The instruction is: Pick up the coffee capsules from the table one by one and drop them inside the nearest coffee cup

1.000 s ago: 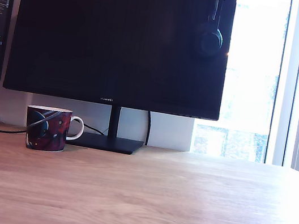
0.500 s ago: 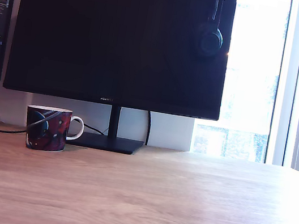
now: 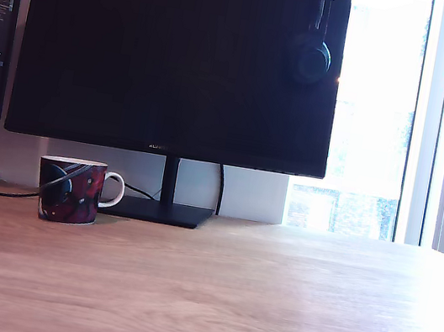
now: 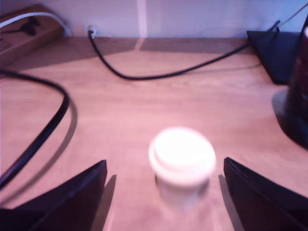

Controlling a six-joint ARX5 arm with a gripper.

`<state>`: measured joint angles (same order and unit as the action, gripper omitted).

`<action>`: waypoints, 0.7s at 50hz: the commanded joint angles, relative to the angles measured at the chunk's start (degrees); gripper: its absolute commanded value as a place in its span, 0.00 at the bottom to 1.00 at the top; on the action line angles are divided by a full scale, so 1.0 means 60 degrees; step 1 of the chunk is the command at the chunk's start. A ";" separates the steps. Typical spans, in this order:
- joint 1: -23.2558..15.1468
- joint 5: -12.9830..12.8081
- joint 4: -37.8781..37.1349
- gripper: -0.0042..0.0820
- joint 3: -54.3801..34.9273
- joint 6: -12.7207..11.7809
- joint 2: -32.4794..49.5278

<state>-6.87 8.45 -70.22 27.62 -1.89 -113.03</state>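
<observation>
Gripper (image 4: 164, 192) spread wide, holding nothing, dark fingers (image 4: 67, 202) either side of one pale capsule (image 4: 182, 159) standing on the table (image 4: 144, 110), apart from both. Reach step, probably; next calls for lowering, closing on the tapered plastic body under its flanged rim. Mug (image 3: 71, 190), glossy ceramic, at 3 o'clock from capsule in wrist view. Smooth wood grain below.

The coffee cup (image 3: 70, 190) stands on the desk (image 3: 251, 299) toward the exterior view's left, before and just left of the monitor (image 3: 180, 57) base. The pincer (image 4: 163, 185) sits at that view's far left edge, well apart from the cup. In the wrist view a capsule (image 4: 182, 159) stands on the desk between the spread fingers (image 4: 72, 197), touching neither; cables (image 4: 159, 72) lie behind it.
</observation>
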 commanded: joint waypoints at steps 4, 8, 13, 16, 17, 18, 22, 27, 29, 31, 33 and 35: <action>0.0033 0.0011 0.0040 0.83 -0.0018 0.0087 -0.0233; 0.0033 0.0011 0.0197 0.80 -0.0018 0.0124 -0.0233; 0.0044 0.0011 0.0415 0.70 -0.0018 0.0146 -0.0233; 0.0051 0.0011 0.0481 0.59 -0.0018 0.0149 -0.0233; 0.0051 0.0011 0.0484 0.54 -0.0018 0.0149 -0.0233; 0.0051 0.0011 0.0484 0.49 -0.0018 0.0149 -0.0233; 0.0051 0.0015 0.0459 0.31 -0.0018 0.0149 -0.0233; 0.0047 0.0011 0.0401 0.17 -0.0018 0.0142 -0.0233; 0.0047 0.0011 0.0401 0.17 -0.0018 0.0142 -0.0233; 0.0047 0.0011 0.0408 0.17 -0.0018 0.0142 -0.0233; 0.0047 0.0015 0.0415 0.17 -0.0018 0.0142 -0.0233; 0.0047 0.0018 0.0419 0.17 -0.0018 0.0142 -0.0233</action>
<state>-6.74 8.45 -67.31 27.62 -1.30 -113.03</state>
